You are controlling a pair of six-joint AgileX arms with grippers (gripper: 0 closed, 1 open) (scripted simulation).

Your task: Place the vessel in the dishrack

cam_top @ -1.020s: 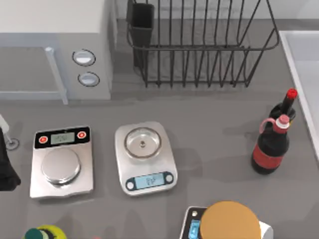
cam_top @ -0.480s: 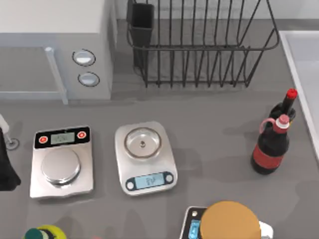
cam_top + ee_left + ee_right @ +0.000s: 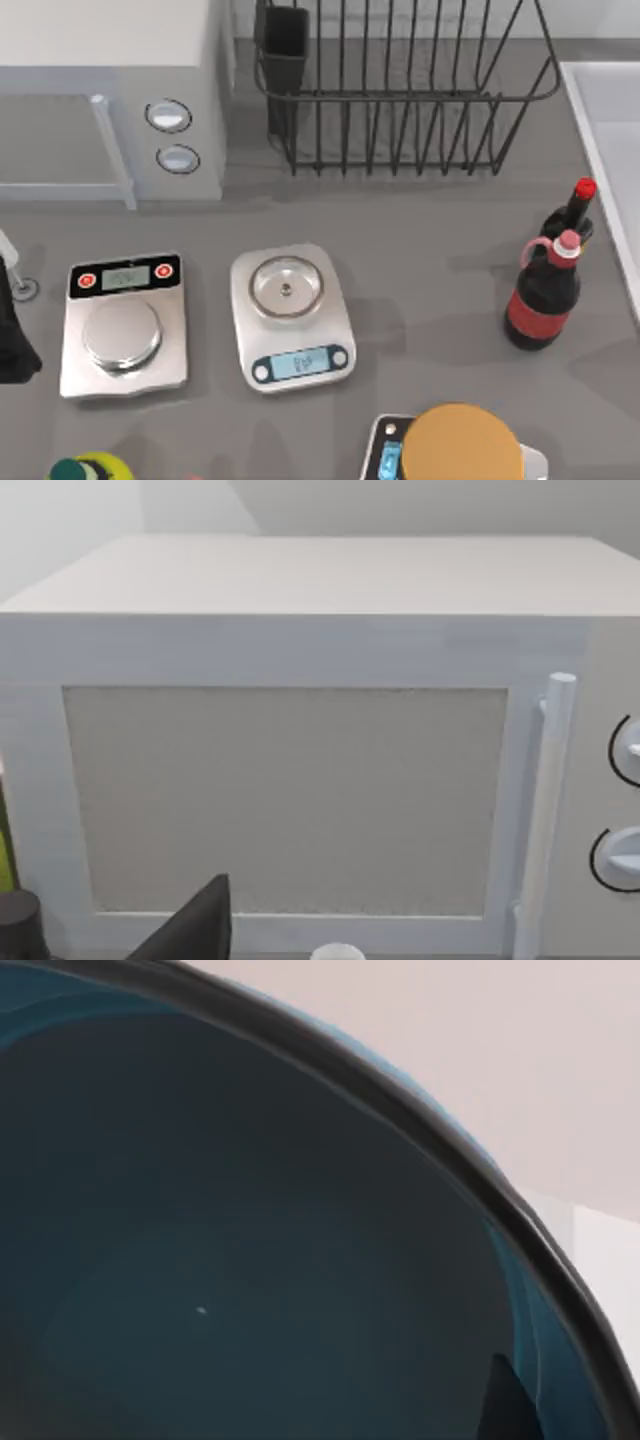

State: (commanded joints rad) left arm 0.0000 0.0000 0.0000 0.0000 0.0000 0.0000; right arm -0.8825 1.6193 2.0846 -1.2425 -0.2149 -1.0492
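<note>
The right wrist view looks into a dark blue bowl (image 3: pixel 250 1260) with a black rim, very close; whether the right gripper grips it cannot be told. The left arm (image 3: pixel 12 335) sits at the tabletop's left edge, facing a white microwave (image 3: pixel 300 780). The black wire dishrack (image 3: pixel 400 90) (utensil cup at its left corner) stands at the far edge, beside the microwave.

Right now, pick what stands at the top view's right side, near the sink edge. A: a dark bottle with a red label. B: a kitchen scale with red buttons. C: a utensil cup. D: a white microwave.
A: the dark bottle with its red label stands at the right side of the table.
</note>
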